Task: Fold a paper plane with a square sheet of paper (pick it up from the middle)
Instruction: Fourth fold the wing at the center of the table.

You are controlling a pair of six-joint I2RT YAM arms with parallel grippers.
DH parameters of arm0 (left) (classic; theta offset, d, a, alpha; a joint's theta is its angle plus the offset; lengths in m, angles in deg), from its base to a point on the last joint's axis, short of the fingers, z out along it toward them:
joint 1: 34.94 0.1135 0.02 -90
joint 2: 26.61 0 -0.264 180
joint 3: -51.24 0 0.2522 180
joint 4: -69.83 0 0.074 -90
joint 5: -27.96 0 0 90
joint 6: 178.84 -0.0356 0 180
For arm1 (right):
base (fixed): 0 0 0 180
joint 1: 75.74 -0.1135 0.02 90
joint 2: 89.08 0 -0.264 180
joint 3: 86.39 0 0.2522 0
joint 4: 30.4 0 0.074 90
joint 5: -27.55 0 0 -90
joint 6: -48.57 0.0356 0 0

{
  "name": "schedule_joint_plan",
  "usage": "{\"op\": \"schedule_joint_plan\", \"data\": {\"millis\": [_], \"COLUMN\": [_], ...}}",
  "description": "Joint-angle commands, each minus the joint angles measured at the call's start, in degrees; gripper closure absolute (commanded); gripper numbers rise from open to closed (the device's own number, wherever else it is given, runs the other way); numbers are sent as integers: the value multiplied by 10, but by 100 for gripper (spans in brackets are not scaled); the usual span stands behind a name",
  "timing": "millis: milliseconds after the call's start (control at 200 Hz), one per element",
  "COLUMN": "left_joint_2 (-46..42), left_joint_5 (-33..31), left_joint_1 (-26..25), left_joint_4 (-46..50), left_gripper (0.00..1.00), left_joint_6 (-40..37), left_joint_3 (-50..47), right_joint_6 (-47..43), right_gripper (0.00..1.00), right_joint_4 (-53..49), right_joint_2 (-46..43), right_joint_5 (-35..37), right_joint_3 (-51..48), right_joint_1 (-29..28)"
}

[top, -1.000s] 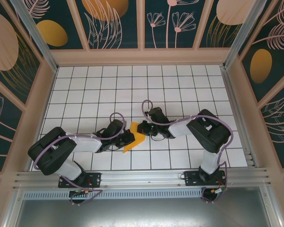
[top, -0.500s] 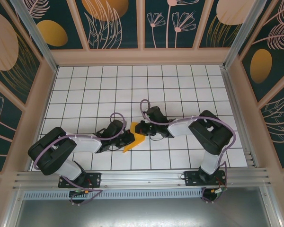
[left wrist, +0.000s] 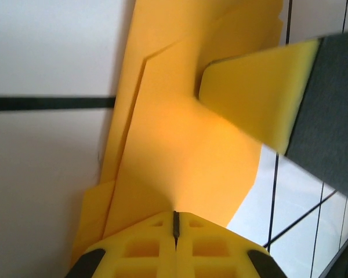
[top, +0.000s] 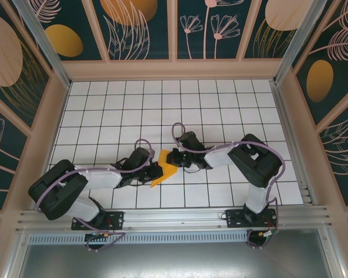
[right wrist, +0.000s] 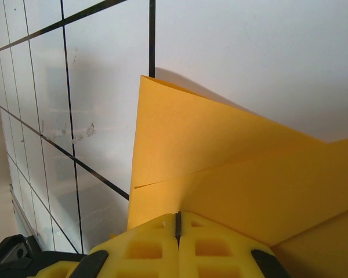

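Note:
The orange-yellow sheet of paper (top: 166, 169) is folded into a narrow, pointed, layered shape. It is held just above the white grid table near its front middle. My left gripper (top: 157, 170) is shut on its near-left side. In the left wrist view the paper (left wrist: 180, 139) runs up from those closed jaws (left wrist: 175, 218), and a yellow finger pad (left wrist: 255, 98) of the other gripper presses on it. My right gripper (top: 173, 157) is shut on the far-right side. In the right wrist view the creased paper (right wrist: 220, 150) spreads out from the closed jaws (right wrist: 177, 219).
The white grid table (top: 220, 104) stretches behind and to both sides of the grippers. Beige frame walls (top: 174, 69) with dark leafy panels enclose it. A metal rail (top: 174, 217) runs along the near edge by the arm bases.
The left arm's elbow has swung a little toward the near left. Both grippers and the paper stay almost where they were, still clamped.

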Motion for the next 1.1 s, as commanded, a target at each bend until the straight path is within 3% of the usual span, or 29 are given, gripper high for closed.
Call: {"op": "schedule_joint_plan", "data": {"millis": [0,225,1096], "left_joint_2": [-19,-56,-208], "left_joint_5": [49,64,29], "left_joint_1": [1,1,1], "left_joint_4": [80,94,190], "left_gripper": [95,94,93], "left_joint_6": [-19,-14,42], "left_joint_3": [-39,-75,-161], "right_joint_6": [-1,-3,-16], "right_gripper": [100,100,100], "right_joint_4": [-54,-58,-77], "right_joint_2": [26,34,36], "right_joint_5": [52,51,58], "right_joint_3": [-13,-7,3], "right_joint_1": [10,10,14]}}
